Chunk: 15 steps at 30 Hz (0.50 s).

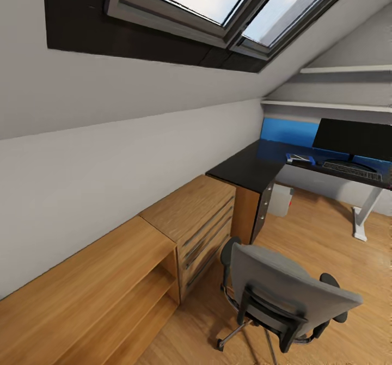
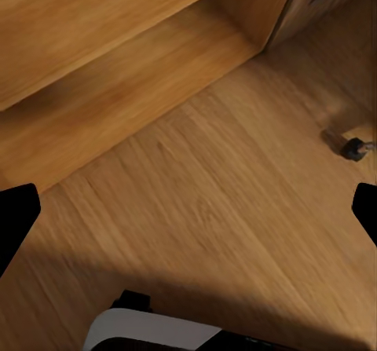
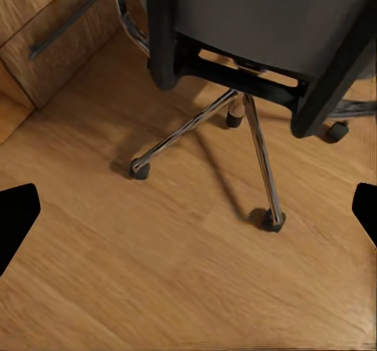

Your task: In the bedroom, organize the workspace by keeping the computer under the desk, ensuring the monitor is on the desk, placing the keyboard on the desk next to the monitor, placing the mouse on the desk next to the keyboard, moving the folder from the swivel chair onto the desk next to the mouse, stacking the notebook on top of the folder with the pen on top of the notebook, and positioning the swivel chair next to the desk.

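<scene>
Left claw (image 2: 188, 210) and right claw (image 3: 188, 210) both hang spread wide over bare floor (image 3: 157, 272), gripping nothing. The chair (image 1: 283, 294) stands before the right claw, its back to the camera. Farther off, the desk (image 1: 245, 169) carries monitor (image 1: 354, 139), keyboard (image 1: 351, 170) and folder (image 1: 299, 160); the computer (image 1: 280, 199) sits under it.

You see no words, numbers, labels or signs you can read. The monitor (image 1: 354, 138) is dark and blank, and the keys on the keyboard (image 1: 351, 170) are too small to read.
</scene>
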Available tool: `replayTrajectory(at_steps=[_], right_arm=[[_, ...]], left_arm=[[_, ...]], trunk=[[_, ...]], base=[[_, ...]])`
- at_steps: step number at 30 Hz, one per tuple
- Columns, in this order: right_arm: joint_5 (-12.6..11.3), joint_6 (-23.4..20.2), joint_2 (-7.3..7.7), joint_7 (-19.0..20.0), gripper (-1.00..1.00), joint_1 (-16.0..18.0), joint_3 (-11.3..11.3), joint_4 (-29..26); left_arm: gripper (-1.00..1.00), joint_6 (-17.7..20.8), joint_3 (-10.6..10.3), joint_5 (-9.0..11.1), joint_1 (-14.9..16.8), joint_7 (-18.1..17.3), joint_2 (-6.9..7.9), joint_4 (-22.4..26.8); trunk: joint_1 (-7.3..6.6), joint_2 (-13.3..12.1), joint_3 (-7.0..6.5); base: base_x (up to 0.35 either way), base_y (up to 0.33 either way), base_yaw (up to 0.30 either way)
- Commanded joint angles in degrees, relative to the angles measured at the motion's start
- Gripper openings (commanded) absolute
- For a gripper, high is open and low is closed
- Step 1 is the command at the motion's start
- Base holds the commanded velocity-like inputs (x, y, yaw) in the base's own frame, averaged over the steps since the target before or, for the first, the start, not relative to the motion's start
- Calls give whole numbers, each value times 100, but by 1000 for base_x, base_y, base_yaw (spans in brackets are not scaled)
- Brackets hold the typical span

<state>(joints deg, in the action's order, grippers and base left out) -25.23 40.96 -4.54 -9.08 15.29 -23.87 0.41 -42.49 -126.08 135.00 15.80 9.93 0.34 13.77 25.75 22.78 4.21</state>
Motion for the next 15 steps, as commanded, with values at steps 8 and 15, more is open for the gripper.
replayTrajectory(at_steps=[8,15], right_arm=[[-17,8,-3,-33,100,7,78,3],[-17,8,-2,-33,100,6,91,3]], left_arm=[[100,-31,-48,0,11,53,2,25],[100,-31,-48,0,11,53,4,23]], trunk=[[4,14,78],[4,14,136]], base=[[0,0,-157],[2,1,-153]])
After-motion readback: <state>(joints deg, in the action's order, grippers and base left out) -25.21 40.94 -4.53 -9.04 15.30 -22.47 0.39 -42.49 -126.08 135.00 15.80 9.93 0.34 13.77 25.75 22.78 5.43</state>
